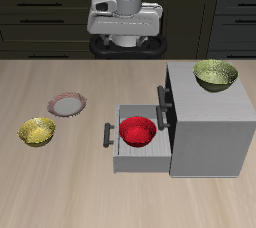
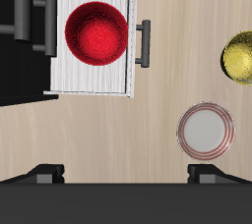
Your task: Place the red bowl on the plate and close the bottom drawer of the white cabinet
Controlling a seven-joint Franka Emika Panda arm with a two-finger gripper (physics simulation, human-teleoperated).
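The red bowl (image 1: 137, 131) (image 2: 96, 33) sits inside the pulled-out bottom drawer (image 1: 122, 156) (image 2: 91, 83) of the white cabinet (image 1: 210, 127). The drawer's dark bar handle (image 1: 108, 135) (image 2: 145, 44) faces away from the cabinet. The plate (image 1: 67, 104) (image 2: 206, 130), pale with a reddish-brown rim, lies on the table a little beyond the drawer's front, with nothing on it. My gripper (image 1: 125, 46) (image 2: 126, 175) hangs high near the table's back, well above and apart from both. Its fingertips (image 2: 44, 174) stand wide apart, open, with nothing between them.
A yellow-gold bowl (image 1: 37, 131) (image 2: 241, 57) rests on the table beside the plate, nearer the front edge. An olive-green bowl (image 1: 215, 74) stands on top of the cabinet. The upper drawer's dark handle (image 1: 163, 107) juts out above the open drawer.
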